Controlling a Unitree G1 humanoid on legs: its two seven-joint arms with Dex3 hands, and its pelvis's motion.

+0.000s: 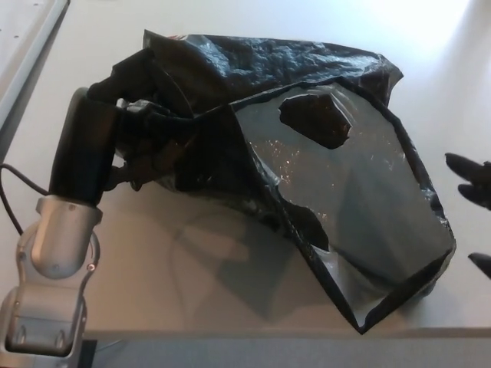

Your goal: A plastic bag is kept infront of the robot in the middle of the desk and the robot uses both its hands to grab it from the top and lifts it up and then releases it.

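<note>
Nearly released: plastic bag (307, 184) on the desk (215, 276).
Right hand (472, 188) was spread, clear; left hand (142, 146) gripped the bag's edge.

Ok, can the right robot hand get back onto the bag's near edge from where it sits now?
Probably yes. The right robot hand sits off to the bag's side, fingers apart and empty, with only bare desk between them. The left robot hand is buried in the bag's far side, out of the way.

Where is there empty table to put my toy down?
The pale table is bare along the near edge, below the crumpled black plastic bag, and in the far strip behind it. It is crowded at the left, where the left hand grips the bag.
</note>
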